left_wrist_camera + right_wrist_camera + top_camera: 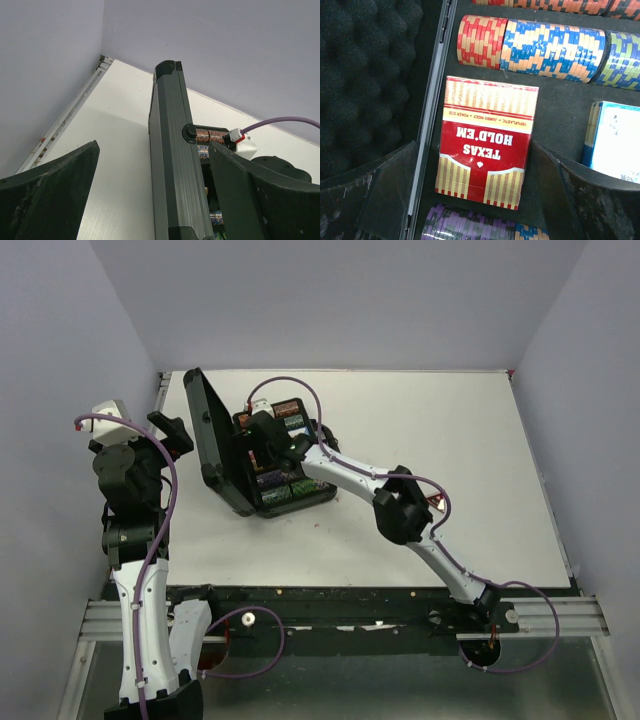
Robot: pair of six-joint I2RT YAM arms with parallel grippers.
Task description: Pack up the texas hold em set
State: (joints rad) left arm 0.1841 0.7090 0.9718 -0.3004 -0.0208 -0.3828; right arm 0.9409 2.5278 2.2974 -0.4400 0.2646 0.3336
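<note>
Black case (290,502): open on desk (450,460), left-rear; lid (172,165) upright. Red deck (487,142) flat, beside hinge edge, under chip row (555,47). Right fingers (580,200) spread astride deck; left fingers (50,195) spread in air, short of lid edge.

Left gripper (155,146) wide apart; upright black case lid (172,165) stands beyond fingers (55,195); chips (207,135) behind.
</note>
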